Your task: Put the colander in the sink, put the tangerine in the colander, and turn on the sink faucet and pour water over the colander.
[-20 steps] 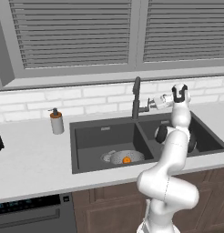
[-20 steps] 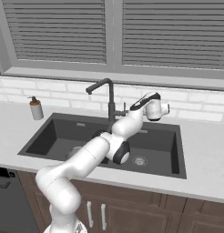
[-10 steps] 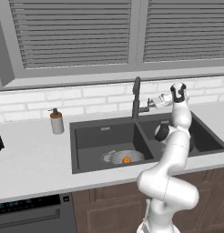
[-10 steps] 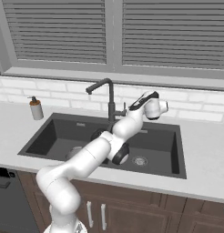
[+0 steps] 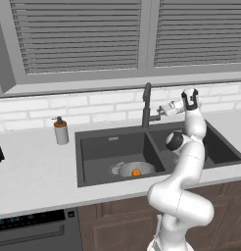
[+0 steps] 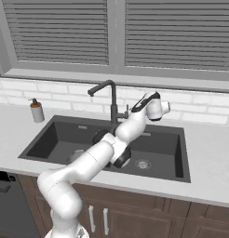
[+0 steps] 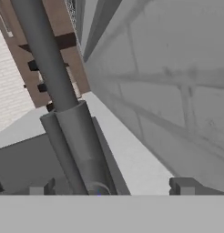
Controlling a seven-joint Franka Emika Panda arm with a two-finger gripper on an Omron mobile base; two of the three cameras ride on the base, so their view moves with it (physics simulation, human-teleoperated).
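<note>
Shifted slightly leftward toward the sink faucet (image 5: pixel 146 105) since 1 second ago: claw (image 5: pixel 189 100), spread wide, pinching nothing, raised just right of the stem. Tangerine (image 5: pixel 136 172) inside colander (image 5: pixel 133 169), both in left basin of sink (image 5: pixel 93 147).

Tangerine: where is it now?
In the left base view, the tangerine sits inside the colander, in the sink's left basin, left of the arm.
</note>
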